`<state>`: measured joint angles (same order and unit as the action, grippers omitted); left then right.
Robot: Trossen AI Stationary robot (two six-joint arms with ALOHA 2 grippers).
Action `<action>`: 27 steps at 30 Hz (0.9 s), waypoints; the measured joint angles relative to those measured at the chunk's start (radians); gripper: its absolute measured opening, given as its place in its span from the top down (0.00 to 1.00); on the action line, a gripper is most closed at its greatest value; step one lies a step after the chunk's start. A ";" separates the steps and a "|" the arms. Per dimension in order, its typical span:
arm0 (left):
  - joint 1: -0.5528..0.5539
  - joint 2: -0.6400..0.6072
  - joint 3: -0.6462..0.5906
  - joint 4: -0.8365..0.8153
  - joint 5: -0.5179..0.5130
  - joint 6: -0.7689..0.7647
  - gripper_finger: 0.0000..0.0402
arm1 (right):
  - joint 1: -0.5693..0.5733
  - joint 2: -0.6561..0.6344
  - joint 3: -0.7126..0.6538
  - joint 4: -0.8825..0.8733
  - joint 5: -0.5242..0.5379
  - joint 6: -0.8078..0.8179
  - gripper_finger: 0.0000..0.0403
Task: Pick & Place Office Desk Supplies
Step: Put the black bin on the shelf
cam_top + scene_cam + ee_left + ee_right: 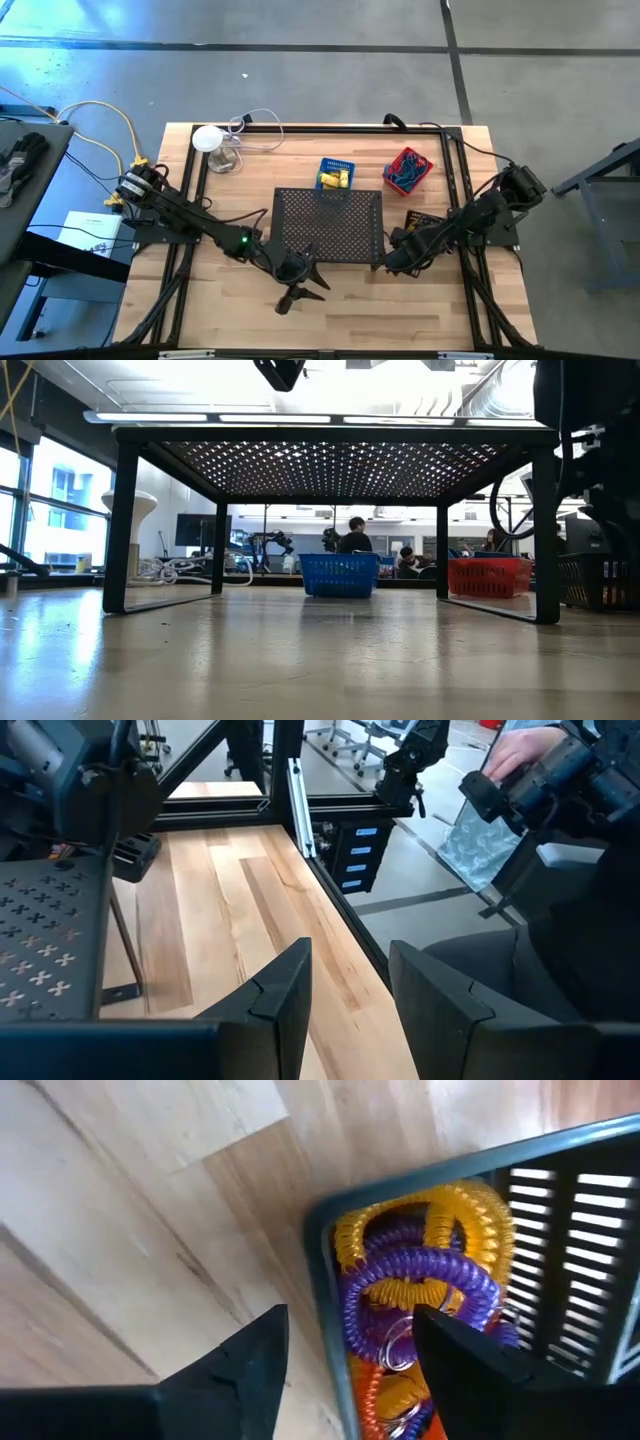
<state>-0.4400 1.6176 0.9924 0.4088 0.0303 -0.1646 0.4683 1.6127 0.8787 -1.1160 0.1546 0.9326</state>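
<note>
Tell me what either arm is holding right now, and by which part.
Nothing is held. The left gripper hangs open over bare table; the right gripper is open above the dark basket of coil rings.

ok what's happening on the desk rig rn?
Nothing is held yet. The right end effector is open, poised over the small dark basket of purple and orange coil rings beside the black mesh tray, one finger outside its wall and one inside. The left end effector waits open, high over the front of the table. The blue basket with yellow items and the red basket of blue loops sit behind the tray.
</note>
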 joint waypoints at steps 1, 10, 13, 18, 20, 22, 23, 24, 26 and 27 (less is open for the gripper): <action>0.000 0.000 0.000 0.000 0.000 0.000 0.67 | 0.000 0.000 0.000 0.002 -0.006 -0.004 0.51; -0.002 0.000 0.000 0.000 -0.001 0.000 0.67 | -0.003 0.000 0.000 -0.004 -0.024 -0.022 0.91; -0.007 0.000 0.000 -0.006 -0.001 0.000 0.67 | -0.008 0.000 0.000 -0.003 -0.027 -0.019 0.98; -0.019 0.000 0.000 -0.011 -0.002 -0.008 0.67 | -0.011 0.000 0.001 -0.003 -0.059 -0.018 0.99; -0.026 0.000 0.000 -0.012 -0.002 -0.031 0.67 | -0.010 0.000 0.011 -0.015 -0.086 -0.017 0.99; -0.034 0.000 0.000 -0.012 -0.002 -0.042 0.67 | -0.006 0.000 0.035 -0.048 -0.107 -0.008 0.99; -0.038 0.000 0.000 -0.014 -0.002 -0.044 0.67 | -0.002 0.000 0.051 -0.068 -0.111 0.000 0.99; -0.042 0.000 0.000 -0.021 -0.002 -0.044 0.67 | 0.003 0.000 0.071 -0.091 -0.115 0.009 0.99; -0.049 0.000 0.000 -0.038 -0.002 -0.047 0.67 | 0.018 0.000 0.121 -0.157 -0.134 0.038 0.99; -0.050 0.000 0.000 -0.046 -0.002 -0.055 0.67 | 0.027 0.000 0.149 -0.191 -0.137 0.054 0.99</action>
<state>-0.4904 1.6176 0.9924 0.3632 0.0285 -0.2197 0.4949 1.6127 1.0276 -1.3066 0.0174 0.9863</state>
